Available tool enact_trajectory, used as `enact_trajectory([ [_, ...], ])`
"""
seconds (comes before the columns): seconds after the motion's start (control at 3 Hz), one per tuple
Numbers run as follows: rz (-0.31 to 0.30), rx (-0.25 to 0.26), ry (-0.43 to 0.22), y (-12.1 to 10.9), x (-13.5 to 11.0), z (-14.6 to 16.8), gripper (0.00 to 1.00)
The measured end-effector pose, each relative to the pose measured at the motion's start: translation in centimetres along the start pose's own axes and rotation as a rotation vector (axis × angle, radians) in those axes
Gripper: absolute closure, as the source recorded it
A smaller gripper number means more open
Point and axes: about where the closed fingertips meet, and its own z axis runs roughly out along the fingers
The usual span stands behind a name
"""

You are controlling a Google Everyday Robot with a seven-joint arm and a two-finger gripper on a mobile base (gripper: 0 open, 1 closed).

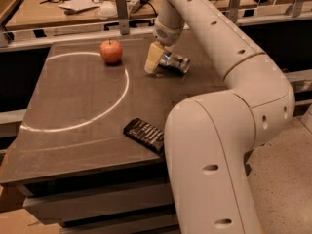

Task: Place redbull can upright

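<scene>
Tan gripper point(158, 62) sits low over the far part of your dark table point(73, 111), touching the redbull can point(175, 63), which lies on its side. You cannot tell whether it grips. Apple point(111, 51) to the left, black wrapper point(144, 133) at the near edge, cluttered workbench point(58, 13) behind.

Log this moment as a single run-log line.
redbull can: lying on its side, right of apple | claw: down at the can's left end | status: can not yet upright

One redbull can point(175, 63) at the claw point(156, 65), one apple point(111, 51), one wrapper point(144, 133).
</scene>
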Motion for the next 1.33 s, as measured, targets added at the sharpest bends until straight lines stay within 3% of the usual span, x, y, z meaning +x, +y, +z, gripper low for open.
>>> enact_trajectory([
  [0.67,-0.139,-0.023,0.044,1.4,-2.2,0.4,0.85],
  [1.0,-0.189,-0.032,-0.014,2.2,-3.1,-2.3,1.00],
  [1.33,-0.172,-0.038,-0.157,2.3,-3.4,-7.1,1.00],
])
